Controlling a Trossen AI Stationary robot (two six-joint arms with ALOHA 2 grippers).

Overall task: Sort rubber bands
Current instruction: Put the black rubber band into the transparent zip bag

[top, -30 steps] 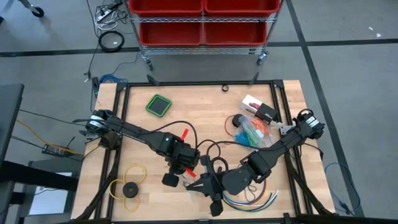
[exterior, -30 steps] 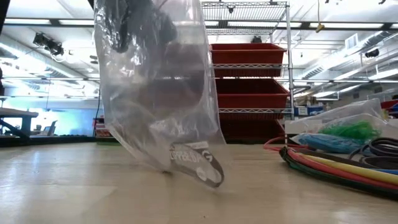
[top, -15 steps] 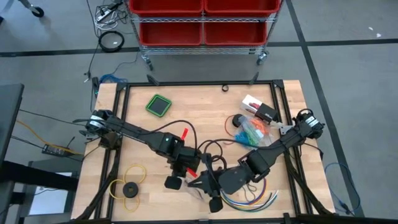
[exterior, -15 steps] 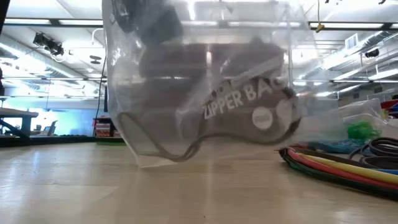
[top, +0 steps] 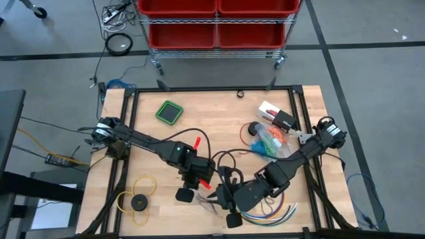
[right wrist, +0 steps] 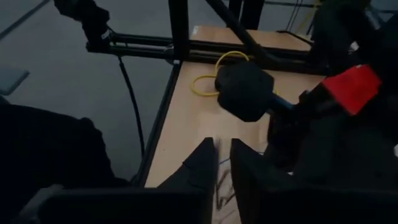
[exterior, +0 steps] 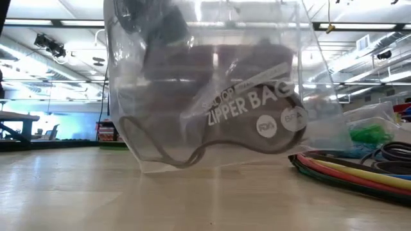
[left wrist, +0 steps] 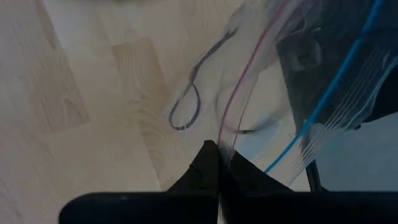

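Wooden table (top: 159, 133): left pincer (left wrist: 219, 163) clamped on zipper bag (exterior: 218, 96); right pincer (right wrist: 222, 163) slightly apart.

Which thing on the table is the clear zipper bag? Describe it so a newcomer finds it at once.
Start at the wooden table and go to its front middle, where both arms meet. The clear zipper bag hangs there, pinched at its top edge by the left gripper. Unlike the colourful cables beside it, it is transparent, printed ZIPPER BAG.

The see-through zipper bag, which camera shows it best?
The low view: the zipper bag fills the picture and its printed words are readable. The left wrist view shows only part of it, its zip edge pinched by the left gripper. From above it is barely visible.
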